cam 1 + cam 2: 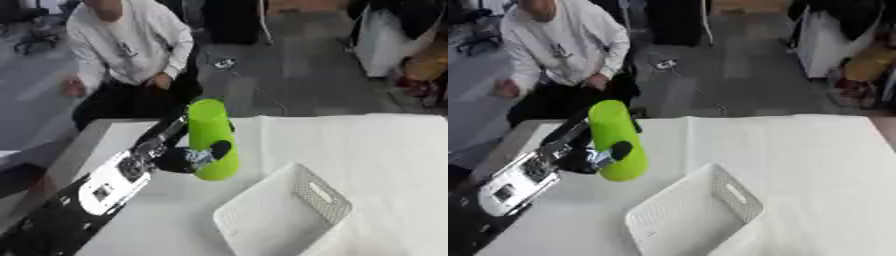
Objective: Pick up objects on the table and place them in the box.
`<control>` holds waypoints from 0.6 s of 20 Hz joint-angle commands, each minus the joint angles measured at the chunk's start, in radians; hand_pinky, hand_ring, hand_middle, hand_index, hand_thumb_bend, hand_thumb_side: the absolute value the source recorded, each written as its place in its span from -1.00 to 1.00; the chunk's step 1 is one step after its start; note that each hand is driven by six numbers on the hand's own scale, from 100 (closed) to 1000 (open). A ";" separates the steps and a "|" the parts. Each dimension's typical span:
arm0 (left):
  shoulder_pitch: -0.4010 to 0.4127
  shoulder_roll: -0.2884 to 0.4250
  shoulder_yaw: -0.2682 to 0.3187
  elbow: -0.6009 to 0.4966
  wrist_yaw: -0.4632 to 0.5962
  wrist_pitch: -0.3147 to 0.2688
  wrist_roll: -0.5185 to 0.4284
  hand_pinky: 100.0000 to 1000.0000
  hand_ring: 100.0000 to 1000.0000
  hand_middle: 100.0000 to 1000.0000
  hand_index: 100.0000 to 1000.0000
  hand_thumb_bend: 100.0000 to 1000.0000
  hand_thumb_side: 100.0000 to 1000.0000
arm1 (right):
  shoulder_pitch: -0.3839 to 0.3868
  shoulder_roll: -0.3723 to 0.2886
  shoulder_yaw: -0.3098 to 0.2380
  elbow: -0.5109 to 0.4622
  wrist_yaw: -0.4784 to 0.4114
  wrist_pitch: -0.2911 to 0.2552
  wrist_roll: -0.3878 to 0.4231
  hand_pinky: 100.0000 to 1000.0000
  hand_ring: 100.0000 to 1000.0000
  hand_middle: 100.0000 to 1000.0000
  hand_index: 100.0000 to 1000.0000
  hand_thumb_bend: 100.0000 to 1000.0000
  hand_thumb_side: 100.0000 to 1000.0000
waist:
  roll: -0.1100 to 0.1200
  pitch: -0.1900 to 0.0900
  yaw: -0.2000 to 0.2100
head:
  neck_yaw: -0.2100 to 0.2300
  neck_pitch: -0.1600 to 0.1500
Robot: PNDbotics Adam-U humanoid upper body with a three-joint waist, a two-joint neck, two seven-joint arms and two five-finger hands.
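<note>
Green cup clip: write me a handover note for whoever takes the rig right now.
Left hand: fingers curled round the green cup, held off the table, beside the box.
Right hand: not in view.
White box: near edge of the table, right of the cup; nothing seen inside.
Done: cup picked up.
Left: carry it over the box rim and let go.

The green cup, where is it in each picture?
Left eye view: the green cup is left of middle, held in the left hand.
Right eye view: it sits further left, upper left of the white box.
Shared landmark: the white box, just right of and below the cup in both.
</note>
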 commanded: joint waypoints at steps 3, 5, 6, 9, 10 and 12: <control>0.003 0.064 -0.009 -0.148 0.040 0.058 -0.019 -1.00 -1.00 -1.00 -0.46 -1.00 0.12 | -0.002 -0.023 -0.008 -0.015 0.000 -0.005 0.002 -0.81 -0.55 -0.08 0.16 -1.00 0.25 | -0.003 -0.021 0.002 | -0.006 -0.007; 0.007 0.072 -0.017 -0.182 0.048 0.077 -0.031 -1.00 -1.00 -1.00 -0.46 -1.00 0.12 | -0.003 -0.024 -0.008 -0.015 -0.002 -0.004 0.002 -0.81 -0.55 -0.08 0.16 -1.00 0.24 | -0.003 -0.022 0.002 | -0.006 -0.007; 0.008 0.076 -0.022 -0.196 0.053 0.085 -0.038 -1.00 -1.00 -1.00 -0.45 -1.00 0.12 | -0.003 -0.024 -0.008 -0.015 -0.003 -0.003 0.003 -0.81 -0.55 -0.08 0.16 -1.00 0.24 | -0.003 -0.022 0.001 | -0.006 -0.007; 0.004 0.086 -0.039 -0.233 0.065 0.099 -0.064 -1.00 -1.00 -1.00 -0.45 -1.00 0.12 | -0.004 -0.025 -0.008 -0.015 -0.005 -0.002 0.004 -0.81 -0.55 -0.08 0.16 -1.00 0.24 | -0.002 -0.023 -0.001 | -0.006 -0.006; 0.000 0.089 -0.045 -0.241 0.067 0.102 -0.073 -1.00 -1.00 -1.00 -0.45 -1.00 0.12 | -0.004 -0.025 -0.008 -0.015 -0.006 -0.001 0.005 -0.81 -0.55 -0.08 0.16 -1.00 0.24 | -0.002 -0.024 -0.002 | -0.005 -0.006; -0.014 0.093 -0.059 -0.251 0.068 0.106 -0.093 -1.00 -1.00 -0.99 -0.44 -1.00 0.13 | -0.005 -0.025 -0.007 -0.015 -0.007 0.000 0.005 -0.81 -0.55 -0.08 0.16 -1.00 0.24 | -0.002 -0.024 -0.003 | -0.003 -0.008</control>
